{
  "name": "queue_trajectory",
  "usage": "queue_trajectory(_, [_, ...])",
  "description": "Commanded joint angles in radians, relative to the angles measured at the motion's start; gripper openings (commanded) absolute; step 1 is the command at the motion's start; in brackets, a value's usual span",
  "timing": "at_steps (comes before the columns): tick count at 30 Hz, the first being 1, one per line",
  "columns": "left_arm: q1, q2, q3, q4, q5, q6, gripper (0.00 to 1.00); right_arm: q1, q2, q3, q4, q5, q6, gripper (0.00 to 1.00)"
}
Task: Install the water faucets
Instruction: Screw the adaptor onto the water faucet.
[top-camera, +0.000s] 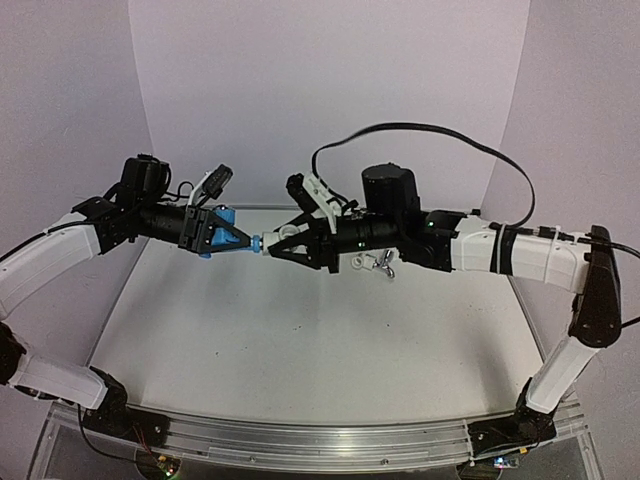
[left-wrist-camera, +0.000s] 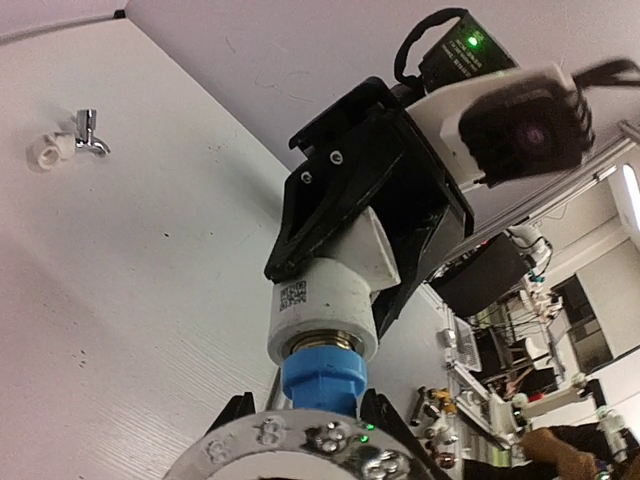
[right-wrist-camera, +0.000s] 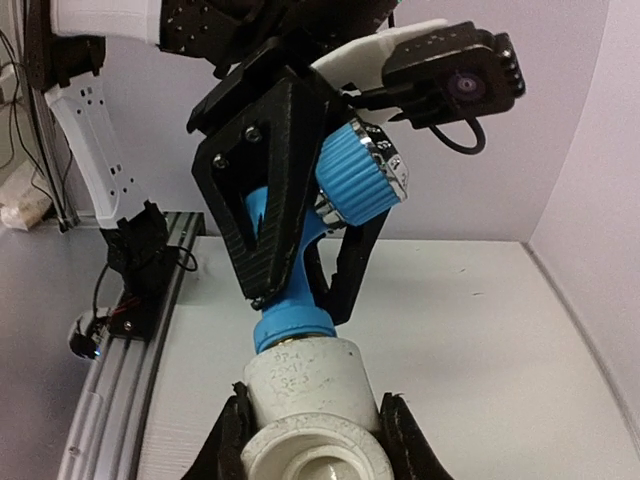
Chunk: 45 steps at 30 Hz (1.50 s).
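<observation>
In mid-air over the table's back, my left gripper (top-camera: 236, 238) is shut on the blue faucet (top-camera: 224, 217). Its blue threaded end (left-wrist-camera: 322, 380) sits in the mouth of a white pipe fitting (left-wrist-camera: 320, 305). My right gripper (top-camera: 280, 243) is shut on that fitting (right-wrist-camera: 305, 395), a black finger on each side. From the right wrist the blue faucet (right-wrist-camera: 298, 305) rises out of the fitting, its ribbed knob (right-wrist-camera: 358, 180) up beside the left fingers (right-wrist-camera: 262, 200). The silver faucet (top-camera: 384, 264) lies on the table at the back, screwed into a second white fitting (left-wrist-camera: 47, 150).
The white table (top-camera: 300, 340) ends at an aluminium rail (top-camera: 320, 440) by the arm bases. A black cable (top-camera: 430, 130) loops above the right arm. Pale walls close in behind and on both sides.
</observation>
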Motion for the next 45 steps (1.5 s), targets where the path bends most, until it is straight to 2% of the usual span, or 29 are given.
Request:
queue_trajectory(1, [-0.008, -0.069, 0.056, 0.068, -0.167, 0.305, 0.00, 0.007, 0.070, 0.114, 0.087, -0.114, 0.464, 0.04])
queue_trajectory(2, [-0.011, -0.087, 0.046, 0.067, -0.193, 0.388, 0.00, -0.008, 0.091, 0.131, 0.089, -0.124, 0.596, 0.05])
queue_trajectory(5, [-0.021, -0.142, -0.005, 0.062, -0.234, 0.638, 0.00, -0.084, 0.169, 0.178, 0.127, -0.223, 1.005, 0.16])
queue_trajectory(8, [-0.025, -0.195, -0.040, 0.049, -0.243, 0.803, 0.00, -0.142, 0.252, 0.158, 0.299, -0.334, 1.421, 0.23])
queue_trajectory(10, [-0.027, -0.216, -0.040, 0.032, -0.230, 0.854, 0.00, -0.172, 0.284, 0.125, 0.394, -0.350, 1.556, 0.31])
queue_trajectory(13, [-0.027, -0.242, -0.041, 0.018, -0.161, 0.852, 0.00, -0.211, 0.313, 0.096, 0.402, -0.324, 1.577, 0.43])
queue_trajectory(18, [-0.027, -0.293, -0.074, 0.018, -0.100, 0.723, 0.00, -0.255, 0.326, 0.074, 0.400, -0.319, 1.420, 0.49])
queue_trajectory(22, [-0.027, -0.357, -0.103, 0.018, -0.159, 0.605, 0.00, -0.275, 0.282, 0.050, 0.399, -0.347, 1.265, 0.54])
queue_trajectory(25, [-0.027, -0.347, -0.084, 0.020, -0.223, 0.483, 0.00, -0.274, 0.179, 0.017, 0.299, -0.311, 0.984, 0.55])
queue_trajectory(29, [-0.025, -0.254, -0.004, 0.017, -0.267, 0.292, 0.00, -0.251, 0.025, 0.005, 0.000, -0.112, 0.540, 0.56])
queue_trajectory(32, [-0.021, -0.166, 0.069, 0.009, -0.206, 0.197, 0.00, -0.180, -0.052, 0.012, -0.137, 0.044, 0.291, 0.61])
queue_trajectory(36, [-0.016, -0.051, 0.164, 0.007, -0.017, 0.128, 0.00, -0.063, -0.144, -0.039, -0.163, 0.223, -0.008, 0.70])
queue_trajectory(41, [-0.016, 0.033, 0.201, 0.007, 0.134, 0.093, 0.00, 0.008, -0.178, -0.068, -0.142, 0.244, -0.204, 0.77])
queue_trajectory(45, [-0.018, 0.053, 0.193, 0.007, 0.166, 0.082, 0.00, 0.022, -0.156, -0.054, -0.091, 0.244, -0.236, 0.80])
